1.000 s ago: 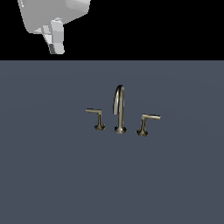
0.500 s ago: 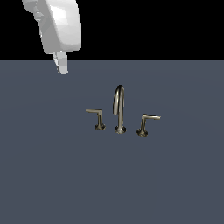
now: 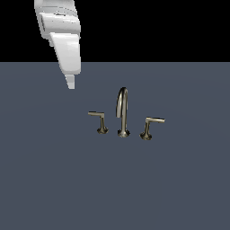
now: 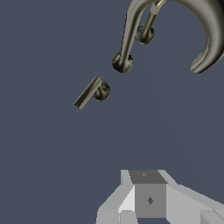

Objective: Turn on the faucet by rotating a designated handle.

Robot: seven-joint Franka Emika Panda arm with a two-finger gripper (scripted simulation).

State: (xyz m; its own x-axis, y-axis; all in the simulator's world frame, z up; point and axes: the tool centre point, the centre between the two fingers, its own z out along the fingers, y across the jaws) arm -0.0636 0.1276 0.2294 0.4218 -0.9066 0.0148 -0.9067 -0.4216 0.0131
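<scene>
Pincer poised high, well clear of the faucet

Pincer point(image 3: 71, 83) hangs above the tabletop point(image 3: 45, 188), holding nothing; whether its jaws are spread or pressed together cannot be told. Well apart from it, toward the exterior view's right, stands the faucet point(image 3: 122, 112), and the handle point(image 3: 99, 120) sits on the side nearer the pincer. Brushed metal, upright stem on a flared base, thin dark arm point(image 4: 87, 92): likely stiff, smooth and slippery, fixed but turning. Best pushed or pinched near the arm's free end for leverage.
</scene>
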